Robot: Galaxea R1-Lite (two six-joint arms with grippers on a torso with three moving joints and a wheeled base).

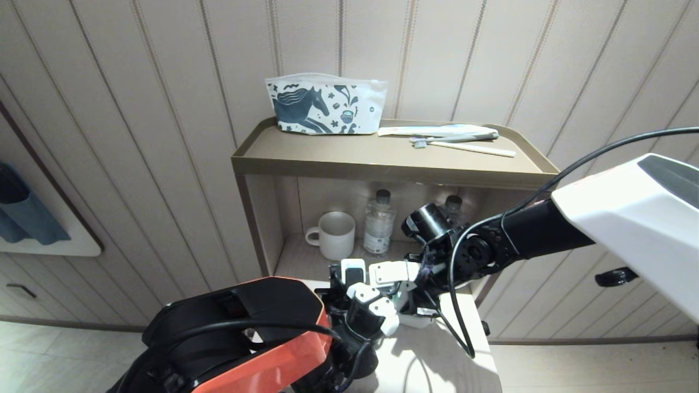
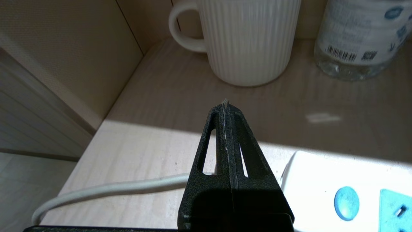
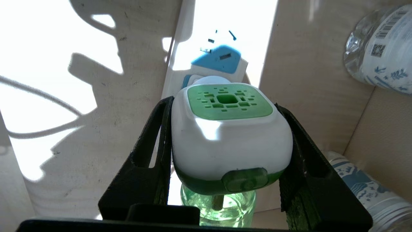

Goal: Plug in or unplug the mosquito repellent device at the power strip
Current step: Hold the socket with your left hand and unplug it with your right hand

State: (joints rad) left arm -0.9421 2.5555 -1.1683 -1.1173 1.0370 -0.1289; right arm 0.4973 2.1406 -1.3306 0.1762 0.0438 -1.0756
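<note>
The mosquito repellent device (image 3: 225,138), with a white-and-green head over a translucent green bottle, sits between the fingers of my right gripper (image 3: 223,103), which is shut on its sides. Its far side is against a light-blue socket face (image 3: 219,58) of the white power strip (image 3: 244,19); the plug pins are hidden. My left gripper (image 2: 225,104) is shut with nothing in it. It hovers over the pale wooden surface by the strip's button end (image 2: 322,180), where the white cord (image 2: 112,190) leaves.
A ribbed white mug (image 1: 336,234) and a clear water bottle (image 1: 378,221) stand in the cabinet niche behind the strip. Another bottle (image 3: 363,187) lies close to my right gripper. The top shelf (image 1: 382,158) holds a horse-print pouch (image 1: 322,106) and a toothbrush (image 1: 464,146).
</note>
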